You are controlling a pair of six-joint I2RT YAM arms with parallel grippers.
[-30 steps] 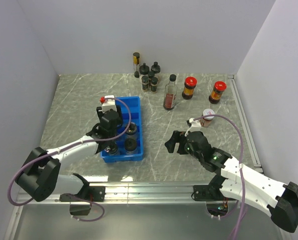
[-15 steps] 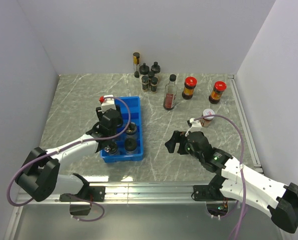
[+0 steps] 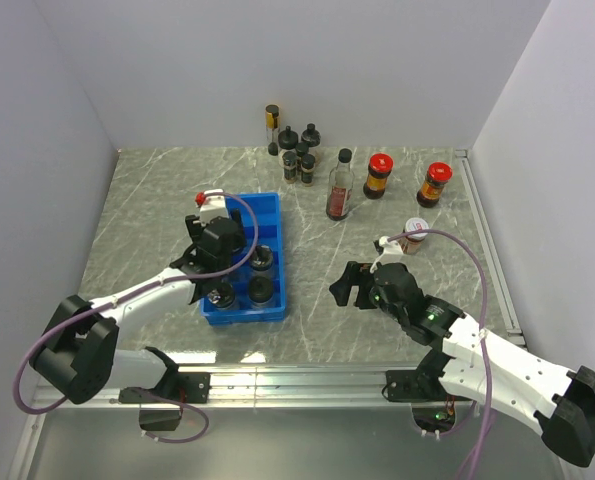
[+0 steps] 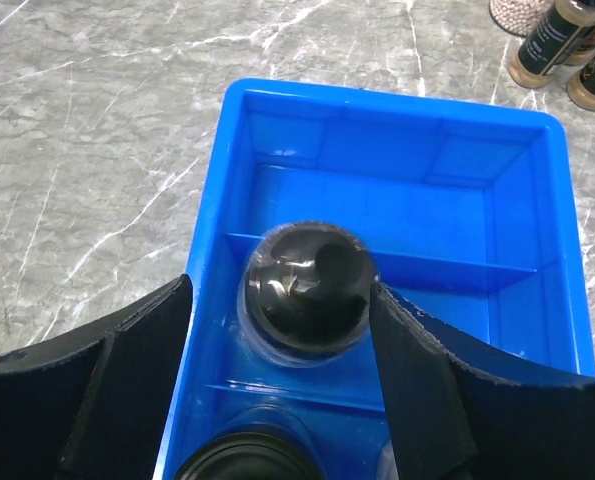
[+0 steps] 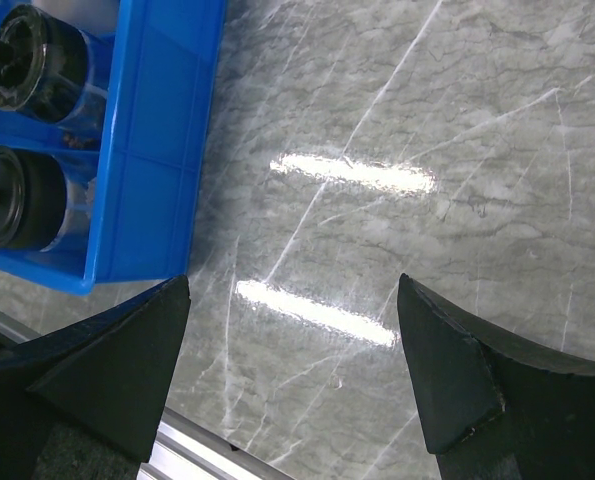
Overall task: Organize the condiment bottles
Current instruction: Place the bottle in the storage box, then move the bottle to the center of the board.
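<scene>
At the left we see the left end effector [image 3: 219,228] poised over the far left part of the blue tray [image 3: 270,204], which rests on the marble-patterned bench [image 3: 147,190]. In its wrist view the two fingers [image 4: 127,370] straddle a black-capped jar [image 4: 307,290]. It stands upright in a left-hand compartment, just this side of a cross divider. The jaws are spread wider than the jar. Blue tray floor shows between the left finger and the glass, while the right finger sits so close to the cap that we cannot tell whether it touches. Another black cap [image 4: 239,462] shows in the next compartment, nearer the camera. In the tray's right column stand two further dark-capped jars [image 3: 263,258], one behind the other.

Along the back wall we find a tall thin bottle [image 3: 272,128] with a yellow label, then a cluster of small spice jars [image 3: 299,158]. To their right are a clear sauce bottle [image 3: 339,190] with dark contents and two red-capped bottles [image 3: 378,175]. Closer in, a light-lidded jar [image 3: 415,232] stands just beyond the right arm's wrist.

The right end effector [image 3: 349,285] hovers over bare bench to the right of the tray. Its jaws are wide apart, with only the bench surface between them in its wrist view.
</scene>
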